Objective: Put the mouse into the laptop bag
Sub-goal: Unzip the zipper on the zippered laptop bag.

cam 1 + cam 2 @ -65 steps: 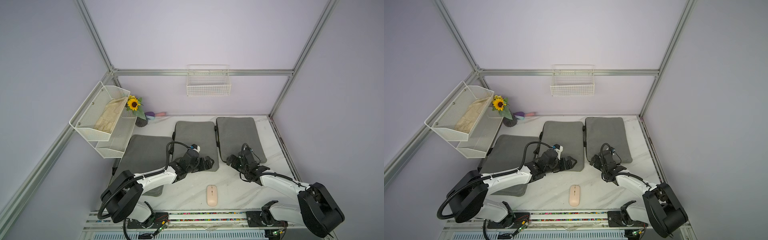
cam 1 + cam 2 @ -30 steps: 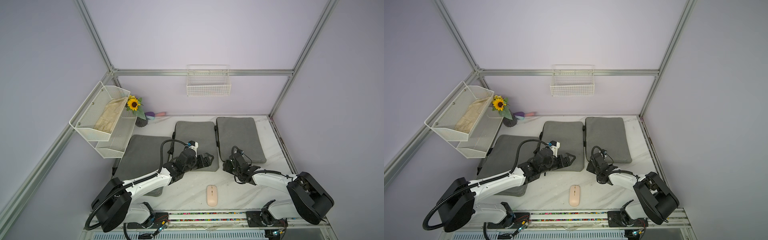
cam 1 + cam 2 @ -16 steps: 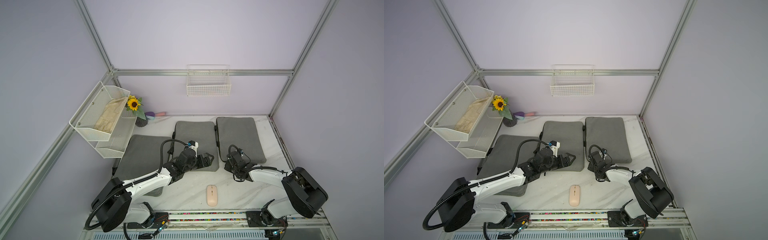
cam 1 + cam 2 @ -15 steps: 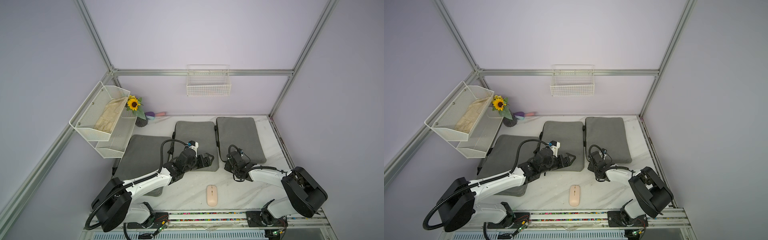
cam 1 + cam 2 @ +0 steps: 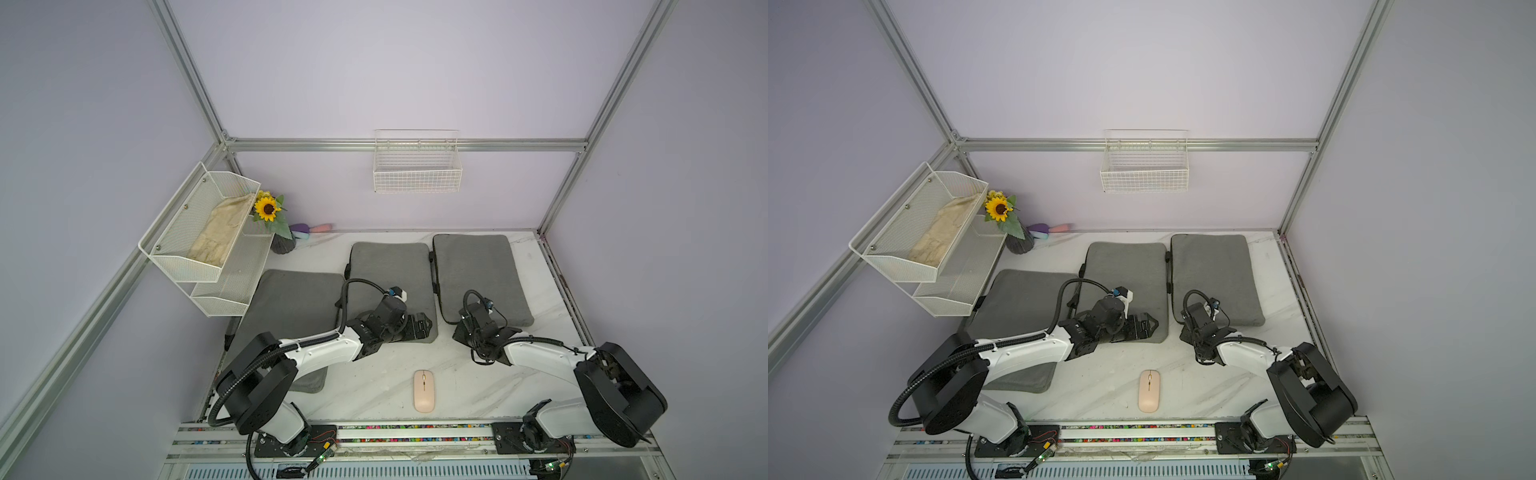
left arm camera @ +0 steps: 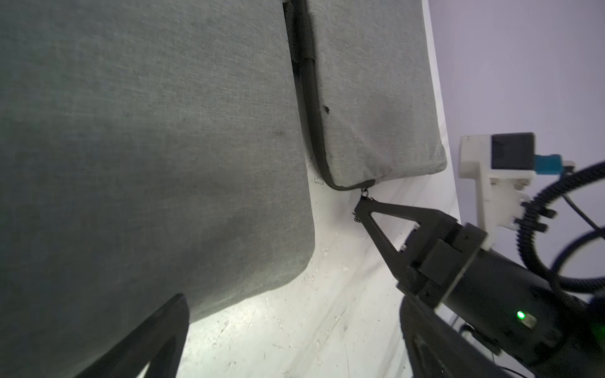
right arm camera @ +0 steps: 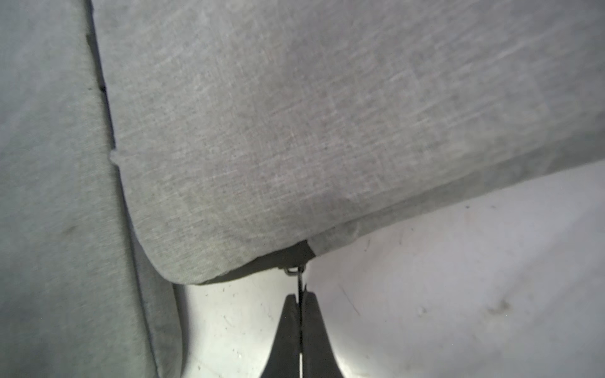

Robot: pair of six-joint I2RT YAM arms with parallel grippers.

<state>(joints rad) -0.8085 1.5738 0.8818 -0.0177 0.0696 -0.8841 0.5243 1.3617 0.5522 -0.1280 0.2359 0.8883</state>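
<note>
we can read no text, label, brand, number or sign in any of these views.
</note>
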